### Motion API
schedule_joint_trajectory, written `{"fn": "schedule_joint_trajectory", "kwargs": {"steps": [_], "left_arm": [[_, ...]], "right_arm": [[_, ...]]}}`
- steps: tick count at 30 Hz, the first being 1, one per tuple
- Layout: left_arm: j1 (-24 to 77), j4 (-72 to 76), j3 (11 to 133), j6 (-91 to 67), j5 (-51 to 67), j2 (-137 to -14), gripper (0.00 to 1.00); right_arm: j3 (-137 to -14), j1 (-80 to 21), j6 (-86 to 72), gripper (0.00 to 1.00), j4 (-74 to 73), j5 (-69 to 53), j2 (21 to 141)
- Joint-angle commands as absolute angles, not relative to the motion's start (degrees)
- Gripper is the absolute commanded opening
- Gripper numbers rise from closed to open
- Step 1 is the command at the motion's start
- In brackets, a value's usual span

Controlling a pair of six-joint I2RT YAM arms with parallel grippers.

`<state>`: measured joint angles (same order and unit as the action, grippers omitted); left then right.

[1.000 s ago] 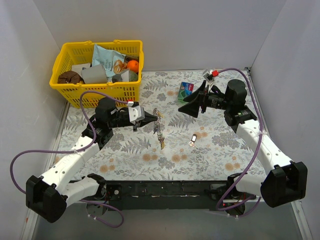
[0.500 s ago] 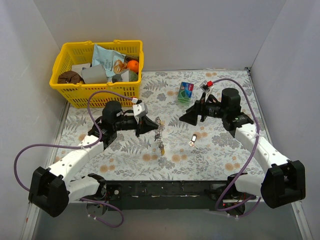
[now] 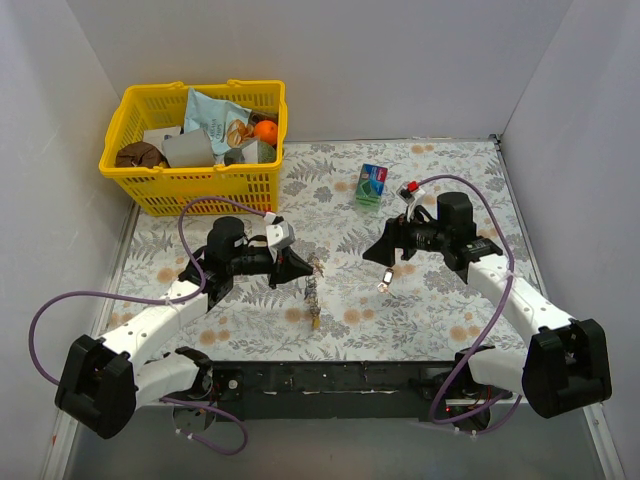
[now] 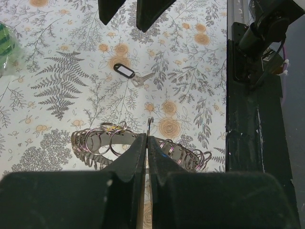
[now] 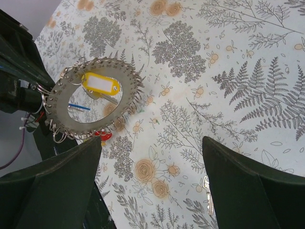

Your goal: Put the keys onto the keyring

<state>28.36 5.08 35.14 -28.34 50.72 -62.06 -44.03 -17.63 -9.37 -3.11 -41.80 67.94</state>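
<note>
My left gripper [image 3: 302, 268] [image 4: 147, 136] is shut on the rim of the keyring [image 3: 313, 290] [image 4: 102, 141] and holds it on edge well above the table. In the right wrist view the keyring [image 5: 64, 117] is a flat toothed ring carrying a yellow-tagged key [image 5: 99, 83], a blue tag [image 5: 76, 106] and a red tag [image 5: 102, 137]. A loose key with a whitish tag [image 3: 384, 281] [image 4: 126, 71] lies on the floral cloth between the arms. My right gripper [image 3: 383, 254] [image 5: 151, 143] is open and empty well above and behind that key, whose blade [image 5: 208, 192] shows by the right finger.
A yellow basket [image 3: 135, 166] full of odds and ends stands at the back left. A small green box [image 3: 371, 184] sits at the back centre. Grey walls close the sides and back. The black base rail [image 4: 250, 119] runs along the near edge.
My left gripper has carried the keyring nearer and lower. My right gripper has come down and toward the near side, closer to the whitish-tagged key.
</note>
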Motion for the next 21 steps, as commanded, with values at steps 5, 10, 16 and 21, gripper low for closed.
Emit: {"fn": "schedule_joint_trajectory", "kwargs": {"steps": [5, 10, 16, 21], "left_arm": [[28.65, 3.35, 35.77, -23.74, 55.72, -60.38, 0.00], [28.65, -2.28, 34.72, -25.13, 58.53, -59.15, 0.00], [29.88, 5.69, 29.71, -26.37, 66.07, -56.61, 0.00], [29.97, 12.48, 27.95, -33.12, 64.25, -50.99, 0.00]], "right_arm": [[-42.36, -17.40, -9.14, 0.93, -4.13, -38.94, 66.62], [-40.96, -17.40, -11.51, 0.94, -5.01, -39.20, 65.05], [-35.96, -17.40, -13.98, 0.94, -0.61, -37.80, 58.47], [-36.82, -17.40, -12.40, 0.95, -4.73, -30.33, 52.65]]}}
